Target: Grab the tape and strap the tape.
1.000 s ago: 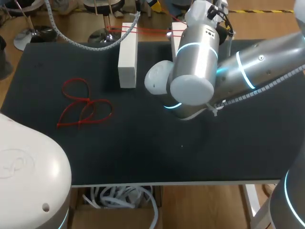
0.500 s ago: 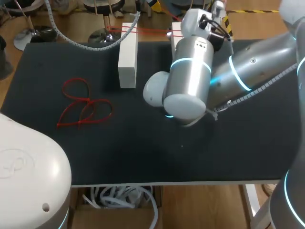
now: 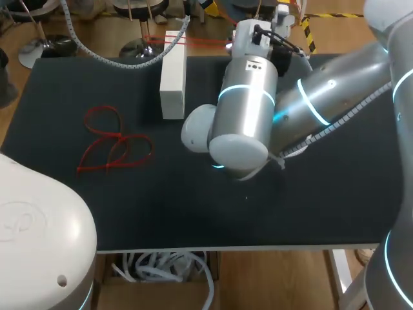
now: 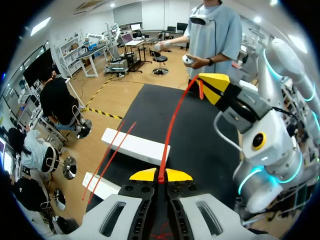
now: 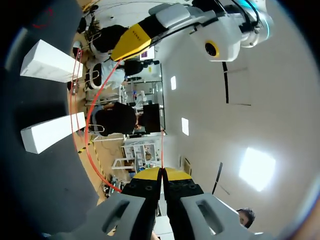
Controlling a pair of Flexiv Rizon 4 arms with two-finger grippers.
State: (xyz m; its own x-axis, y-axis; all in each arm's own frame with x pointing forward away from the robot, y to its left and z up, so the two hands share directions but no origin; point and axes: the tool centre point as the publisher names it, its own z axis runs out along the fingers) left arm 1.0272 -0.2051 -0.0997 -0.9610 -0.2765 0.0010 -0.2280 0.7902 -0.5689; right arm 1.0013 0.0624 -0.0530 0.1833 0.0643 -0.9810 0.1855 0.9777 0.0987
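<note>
A thin red tape (image 4: 172, 125) hangs in a curve between my two grippers, above the far side of the black table (image 3: 77, 77). My left gripper (image 4: 160, 175) is shut on one end of it. In the left wrist view my right gripper (image 4: 212, 88) pinches the other end ahead of it. The right wrist view shows the same tape (image 5: 88, 125) arcing from my right gripper (image 5: 161, 173), shut on it, to the left gripper (image 5: 131, 38). In the head view my right arm (image 3: 248, 103) reaches over the table's middle toward the far edge.
Two white blocks (image 4: 135, 146) (image 4: 102, 184) stand side by side with two more red tapes (image 4: 112, 155) laid across them. The left block (image 3: 172, 74) shows from above; my right arm covers the other. Looped red tapes (image 3: 116, 143) lie at the table's left.
My right arm has swung leftward over the table, and its wrist now covers the right white block. Both grippers have stayed shut on the tape.
</note>
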